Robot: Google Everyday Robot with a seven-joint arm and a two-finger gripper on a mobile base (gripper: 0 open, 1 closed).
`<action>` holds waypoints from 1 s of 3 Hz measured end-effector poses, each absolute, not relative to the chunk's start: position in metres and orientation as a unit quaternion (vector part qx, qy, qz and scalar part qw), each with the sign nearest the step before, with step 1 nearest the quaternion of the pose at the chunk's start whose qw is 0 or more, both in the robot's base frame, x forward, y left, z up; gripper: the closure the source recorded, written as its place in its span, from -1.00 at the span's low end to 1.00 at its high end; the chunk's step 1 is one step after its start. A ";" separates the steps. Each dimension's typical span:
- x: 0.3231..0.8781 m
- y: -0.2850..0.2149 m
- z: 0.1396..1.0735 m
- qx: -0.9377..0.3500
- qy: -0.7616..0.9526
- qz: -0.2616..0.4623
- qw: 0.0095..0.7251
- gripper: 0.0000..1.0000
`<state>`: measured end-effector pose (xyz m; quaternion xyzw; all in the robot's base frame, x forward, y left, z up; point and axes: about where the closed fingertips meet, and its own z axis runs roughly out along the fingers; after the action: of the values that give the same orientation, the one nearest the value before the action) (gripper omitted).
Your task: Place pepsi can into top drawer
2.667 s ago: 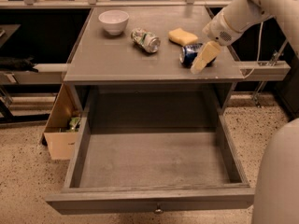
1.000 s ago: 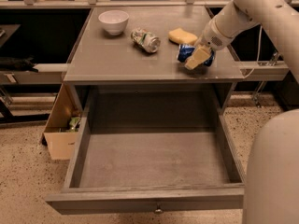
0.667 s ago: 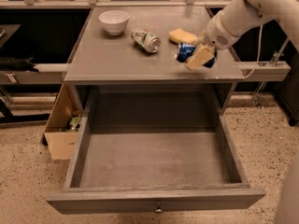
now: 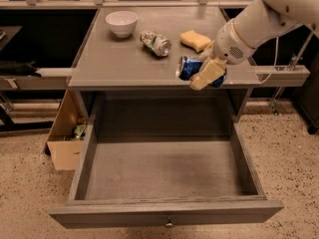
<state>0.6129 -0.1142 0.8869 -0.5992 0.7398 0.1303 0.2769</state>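
One blue can (image 4: 187, 66) is clamped sideways in the gripper (image 4: 205, 73) at the tabletop's (image 4: 119, 59) front edge, above the open drawer (image 4: 164, 210). It should be carried over the drawer's middle and lowered near the floor before release, so rolling is limited.

I count two cans, pepsi can (image 4: 185, 66) and silver can (image 4: 155, 42); one bowl (image 4: 122, 23), one sponge (image 4: 195, 40), one drawer (image 4: 164, 214), one box (image 4: 64, 152), and one gripper (image 4: 207, 74) clamping the pepsi can at the counter's (image 4: 114, 63) front edge.
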 end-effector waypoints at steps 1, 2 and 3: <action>0.605 -0.117 0.878 -0.588 0.753 0.115 0.271 1.00; 0.578 -0.128 0.855 -0.553 0.784 0.088 0.270 1.00; 0.551 -0.153 0.802 -0.505 0.822 0.066 0.254 1.00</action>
<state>0.5513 -0.1527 0.8022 -0.5055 0.8221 0.0660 0.2536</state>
